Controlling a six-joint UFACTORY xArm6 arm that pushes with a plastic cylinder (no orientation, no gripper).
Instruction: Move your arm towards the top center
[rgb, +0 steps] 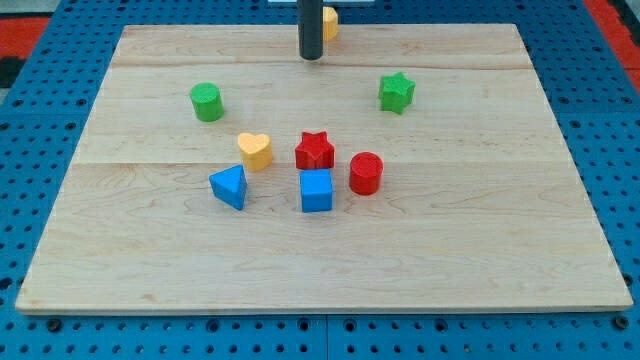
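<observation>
My tip (311, 56) rests on the wooden board (500, 220) near the view's top centre. The dark rod rises out of the view's top and hides the left part of a yellow block (329, 22) just behind it. A green star (397, 92) lies to the right of the tip, well apart. A green cylinder (207, 102) lies to its lower left.
In the board's middle sits a cluster: a yellow heart (255, 150), a red star (314, 150), a red cylinder (366, 172), a blue cube (316, 190) and a blue triangular block (230, 186). A blue pegboard surrounds the board.
</observation>
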